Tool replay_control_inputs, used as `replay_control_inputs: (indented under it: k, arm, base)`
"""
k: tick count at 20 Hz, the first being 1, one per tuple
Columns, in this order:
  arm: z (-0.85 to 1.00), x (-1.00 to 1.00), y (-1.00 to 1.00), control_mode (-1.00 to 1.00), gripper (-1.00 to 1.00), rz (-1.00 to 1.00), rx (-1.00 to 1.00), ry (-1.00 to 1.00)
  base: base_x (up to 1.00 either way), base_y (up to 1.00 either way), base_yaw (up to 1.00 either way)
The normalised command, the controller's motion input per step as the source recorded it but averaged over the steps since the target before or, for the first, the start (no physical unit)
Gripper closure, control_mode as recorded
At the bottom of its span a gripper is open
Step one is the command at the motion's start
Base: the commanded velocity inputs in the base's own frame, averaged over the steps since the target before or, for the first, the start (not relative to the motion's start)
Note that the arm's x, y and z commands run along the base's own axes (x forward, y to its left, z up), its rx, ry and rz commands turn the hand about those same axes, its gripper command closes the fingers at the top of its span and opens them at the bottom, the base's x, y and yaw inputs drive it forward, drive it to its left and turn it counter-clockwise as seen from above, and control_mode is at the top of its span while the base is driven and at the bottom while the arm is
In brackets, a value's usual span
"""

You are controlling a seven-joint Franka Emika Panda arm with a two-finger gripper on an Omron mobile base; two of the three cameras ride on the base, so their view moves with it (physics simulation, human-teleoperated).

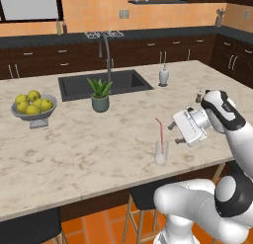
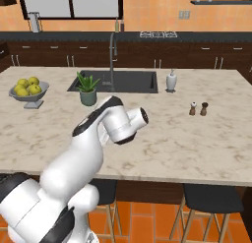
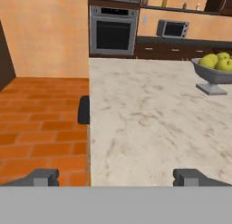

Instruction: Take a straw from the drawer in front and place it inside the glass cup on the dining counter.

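A red-and-white striped straw (image 1: 160, 133) stands inside the clear glass cup (image 1: 161, 154), leaning to the left. The cup rests on the beige marble dining counter (image 1: 74, 149) close to its front edge. My gripper (image 1: 176, 133) is just right of the cup at about the straw's height, apart from it. It is open and holds nothing. In the hand view the dark fingertips (image 3: 43, 177) stand wide apart, looking along the dining counter (image 3: 145, 119). In the right base view my arm hides the cup. The drawer is out of view.
A bowl of yellow-green fruit (image 1: 33, 109) sits at the left, with a potted plant (image 1: 100, 96) by the dark sink (image 1: 123, 82). A white soap dispenser (image 1: 163, 76) stands behind the cup. Salt and pepper shakers (image 2: 198, 109) are at the right. Stools (image 2: 211, 197) stand under the counter edge.
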Motion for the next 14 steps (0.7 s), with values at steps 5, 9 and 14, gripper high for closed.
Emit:
replay_control_inputs:
  k: [5,9,14]
  arm:
    - [0.49,-0.32,0.0,-1.0,-1.0,0.0,0.0,-0.06]
    - [0.52,-0.18,0.0,-1.0,-1.0,0.0,0.0,-0.03]
    - [0.37,-0.18,-0.02,-1.0,-1.0,0.0,0.0,-0.01]
  base:
    - [0.0,0.0,0.0]
    - [0.0,0.0,0.0]
    - [0.0,0.0,0.0]
